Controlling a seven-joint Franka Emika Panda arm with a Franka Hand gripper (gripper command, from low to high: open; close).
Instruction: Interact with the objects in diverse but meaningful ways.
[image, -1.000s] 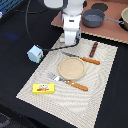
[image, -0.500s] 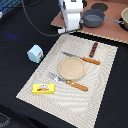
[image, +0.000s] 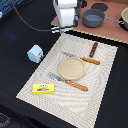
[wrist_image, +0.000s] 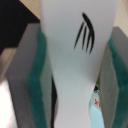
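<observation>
A black bench (image: 20, 75) carries a pale striped mat (image: 95, 95) at its centre. A pale-blue block (image: 35, 53) stands on the bench just off the mat's 10 o'clock edge. At 1 o'clock lies a brown board (image: 112, 30) bearing a grey pot (image: 93, 18). A black cable (image: 30, 22) runs across at 11 o'clock.

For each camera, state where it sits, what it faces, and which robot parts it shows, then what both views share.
Exterior view: off the arm, raised, looking down on the placemat with the plate, yellow packet and pale-blue block; shows the white arm.
Wrist view: on the wrist, looking along the gripper; a white object fills it between grey, green-padded fingers.
Shared: the robot's hand and the pale-blue block.
</observation>
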